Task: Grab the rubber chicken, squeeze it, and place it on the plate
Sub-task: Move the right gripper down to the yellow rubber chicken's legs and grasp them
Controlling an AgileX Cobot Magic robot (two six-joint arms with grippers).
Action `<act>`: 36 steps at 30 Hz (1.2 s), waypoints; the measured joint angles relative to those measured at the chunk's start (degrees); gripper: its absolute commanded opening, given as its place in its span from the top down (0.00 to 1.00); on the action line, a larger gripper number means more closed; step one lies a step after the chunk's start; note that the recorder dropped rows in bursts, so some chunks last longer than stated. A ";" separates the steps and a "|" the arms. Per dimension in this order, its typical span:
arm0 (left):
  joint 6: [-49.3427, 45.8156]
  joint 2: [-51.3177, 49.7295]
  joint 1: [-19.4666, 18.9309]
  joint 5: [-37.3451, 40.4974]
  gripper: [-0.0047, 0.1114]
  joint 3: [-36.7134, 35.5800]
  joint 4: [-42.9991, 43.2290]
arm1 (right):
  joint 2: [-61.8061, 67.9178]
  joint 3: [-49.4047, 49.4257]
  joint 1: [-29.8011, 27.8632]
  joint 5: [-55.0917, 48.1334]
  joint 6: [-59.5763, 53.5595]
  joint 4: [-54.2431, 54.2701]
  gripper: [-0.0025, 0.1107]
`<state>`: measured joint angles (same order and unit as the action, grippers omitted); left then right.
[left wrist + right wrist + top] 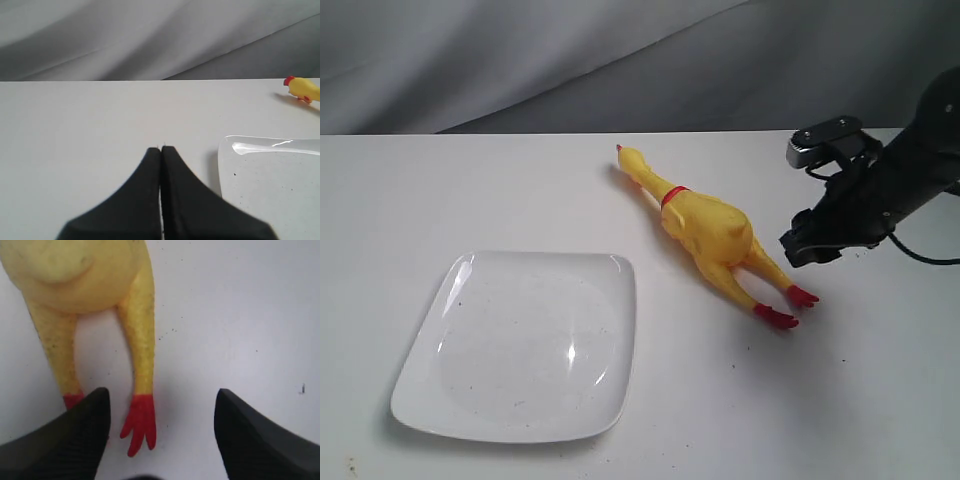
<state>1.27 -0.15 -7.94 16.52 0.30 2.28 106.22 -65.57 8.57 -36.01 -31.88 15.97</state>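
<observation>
The right gripper [161, 395] has its 2 jaws spread wide just over the red feet of the rubber chicken [710, 230], 1 foot between them. This probably lines up a grasp along the legs toward the plump body. The chicken lies flat on the table [420, 190], head toward the far edge and feet toward the near edge. The plate [520, 350] sits beside it, closer to the near edge and bare, likely kept free for the drop. The left gripper [161, 148], jaws pressed together, holds nothing beside the plate, seemingly parked. No brand, label or writing is readable.
</observation>
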 measured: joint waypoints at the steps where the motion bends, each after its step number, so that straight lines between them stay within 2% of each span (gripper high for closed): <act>1: 0.00 0.00 0.00 0.00 0.96 0.00 0.00 | 1.43 -0.54 0.00 0.00 -2.57 1.86 0.47; 4: 0.00 0.00 0.00 0.00 0.96 0.00 0.00 | 4.64 -0.77 0.00 1.65 -10.90 7.49 0.47; 9: 0.00 0.00 0.00 0.00 0.96 0.00 0.00 | 7.03 -0.85 0.26 5.88 -16.02 9.83 0.51; 19: 0.00 0.00 0.00 0.00 0.96 0.00 0.00 | 7.66 -0.85 5.23 12.31 -18.42 10.31 0.52; 36: 0.00 0.00 0.00 0.00 0.96 0.00 0.00 | 7.76 -0.85 5.38 13.95 -18.52 10.31 0.52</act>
<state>1.27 -0.15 -7.94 16.52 0.30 2.28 113.98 -66.42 13.95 -22.06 -50.39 26.28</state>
